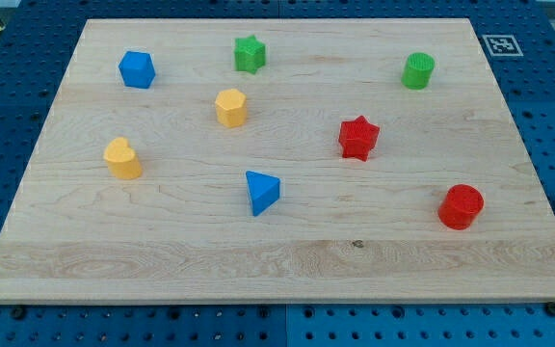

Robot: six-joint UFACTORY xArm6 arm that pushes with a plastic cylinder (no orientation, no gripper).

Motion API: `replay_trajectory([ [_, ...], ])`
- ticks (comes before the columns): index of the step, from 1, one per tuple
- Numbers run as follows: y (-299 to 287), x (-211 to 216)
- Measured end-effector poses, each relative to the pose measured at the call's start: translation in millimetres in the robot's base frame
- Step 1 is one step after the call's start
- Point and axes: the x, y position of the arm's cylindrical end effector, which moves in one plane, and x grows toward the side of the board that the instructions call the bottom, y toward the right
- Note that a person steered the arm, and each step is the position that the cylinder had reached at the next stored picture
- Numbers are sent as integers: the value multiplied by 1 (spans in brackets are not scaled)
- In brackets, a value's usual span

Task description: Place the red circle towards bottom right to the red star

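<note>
The red circle (461, 205) stands on the wooden board near the view's right edge, low down. The red star (358, 137) stands up and to the left of it, right of the board's middle. The two are well apart. The dark tip of my rod just shows at the right edge of this view.
A blue triangle (261, 192) sits near the middle bottom. A yellow hexagon (230, 107) and a yellow block (122, 157) are at the left. A blue block (137, 69), a green star (250, 53) and a green cylinder (417, 70) line the top. The board (287, 280) lies on a blue pegboard.
</note>
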Motion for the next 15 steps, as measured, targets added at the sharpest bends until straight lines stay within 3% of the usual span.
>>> replay_trajectory([
  [1, -1, 33],
  [4, -3, 45],
  [6, -63, 59],
  [10, -86, 59],
  [15, -180, 40],
])
